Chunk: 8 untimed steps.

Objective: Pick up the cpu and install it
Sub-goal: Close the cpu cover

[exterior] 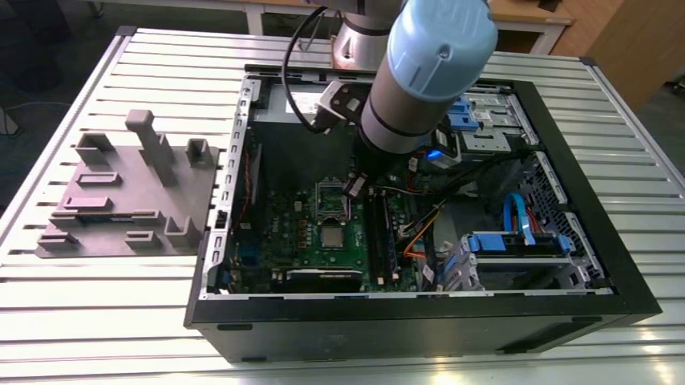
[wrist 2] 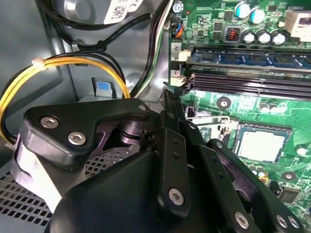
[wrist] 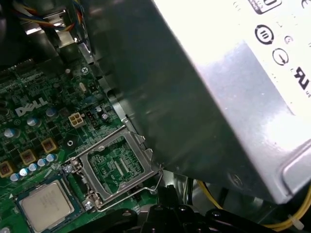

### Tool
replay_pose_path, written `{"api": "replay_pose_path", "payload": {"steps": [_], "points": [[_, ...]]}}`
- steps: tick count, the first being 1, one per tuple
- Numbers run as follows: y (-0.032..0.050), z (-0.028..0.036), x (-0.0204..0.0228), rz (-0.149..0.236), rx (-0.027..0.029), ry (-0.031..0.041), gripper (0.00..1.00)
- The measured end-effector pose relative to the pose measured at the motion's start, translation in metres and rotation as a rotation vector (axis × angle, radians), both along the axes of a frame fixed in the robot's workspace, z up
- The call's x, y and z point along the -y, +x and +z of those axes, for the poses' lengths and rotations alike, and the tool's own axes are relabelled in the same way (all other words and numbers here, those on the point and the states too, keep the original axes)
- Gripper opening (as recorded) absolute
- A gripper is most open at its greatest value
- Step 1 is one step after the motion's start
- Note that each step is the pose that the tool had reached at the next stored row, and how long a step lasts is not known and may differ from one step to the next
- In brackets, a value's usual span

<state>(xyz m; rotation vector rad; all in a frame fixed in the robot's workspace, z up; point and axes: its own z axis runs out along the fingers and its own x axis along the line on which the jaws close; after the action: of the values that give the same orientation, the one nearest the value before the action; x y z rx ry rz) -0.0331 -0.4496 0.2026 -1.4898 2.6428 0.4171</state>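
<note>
You can see the cpu (exterior: 334, 237) lying flat, metal top up, in its socket on the green motherboard (exterior: 278, 233) inside the open computer case (exterior: 428, 321). It is square, so no long axis shows; its edges run parallel to the socket frame. In the first wrist view, the load plate (wrist: 118, 162) stands hinged open just beside the chip (wrist: 47, 208). Your gripper (wrist 2: 170, 104) hovers above the board near the memory slots (wrist 2: 243, 80), fingers pressed together, holding nothing.

Silver-grey cpu (exterior: 334, 236) with pale rim on the green motherboard (exterior: 281, 228); black pincer (wrist 2: 170, 97); pale-blue arm (exterior: 439, 44); purple-grey tray (exterior: 107, 204); yellow wires (wrist 2: 58, 65).
</note>
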Motion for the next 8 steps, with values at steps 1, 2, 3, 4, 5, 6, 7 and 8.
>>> {"api": "replay_pose_path", "payload": {"steps": [1,2,3,4,5,6,7,8], "points": [[0.0,-0.0003,-0.0002,0.004,0.0004,0.0025,0.11],[-0.0001,-0.0005,-0.0004,0.007,0.0004,0.0077,0.11],[-0.0001,-0.0005,-0.0006,0.009,0.0005,0.0131,0.11],[-0.0001,-0.0005,-0.0007,0.011,0.0005,0.015,0.11],[0.0,-0.0003,-0.0008,0.012,0.0006,0.0154,0.11],[0.0,-0.0004,-0.0008,0.012,0.0006,0.0156,0.11],[0.0,-0.0004,-0.0008,0.013,0.0006,0.0157,0.11],[0.0,-0.0003,-0.0009,0.013,0.0005,0.0156,0.11]]}}
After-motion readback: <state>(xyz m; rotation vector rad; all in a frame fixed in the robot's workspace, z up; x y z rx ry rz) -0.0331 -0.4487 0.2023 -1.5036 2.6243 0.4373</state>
